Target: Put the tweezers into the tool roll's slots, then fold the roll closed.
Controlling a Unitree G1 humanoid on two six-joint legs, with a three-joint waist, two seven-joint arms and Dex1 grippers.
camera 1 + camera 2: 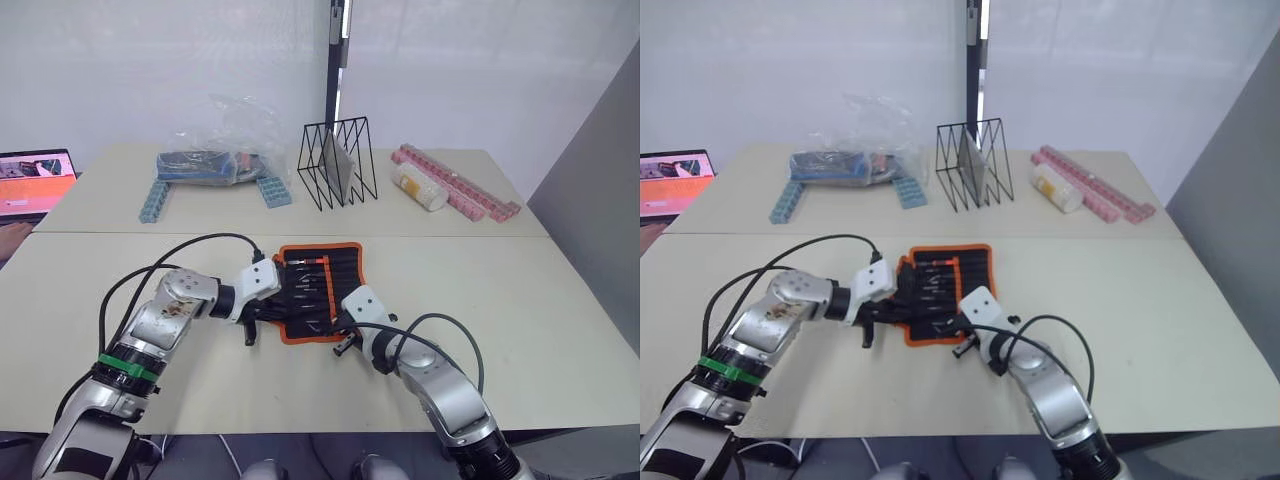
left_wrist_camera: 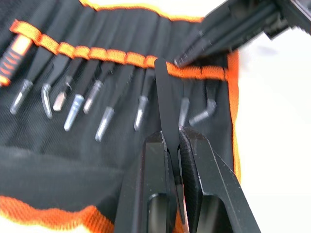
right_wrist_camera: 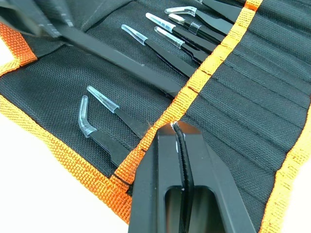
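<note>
Head view: tool roll (image 1: 318, 293) lies open mid-table between my arms. Left wrist: left gripper (image 2: 173, 141) clenched on a stiff, slick tweezer (image 2: 163, 104), tip at the orange stripe (image 2: 112, 56); I'd grip mid-shank. Right wrist: right gripper (image 3: 174, 133) pinched on the floppy stripe fabric.

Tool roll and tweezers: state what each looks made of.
Tool roll: black woven fabric, matte, with visible weave and orange webbing edging. Tweezers: slim, rigid, black-coated, probably metal; their tips wear clear caps, apparently plastic.
</note>
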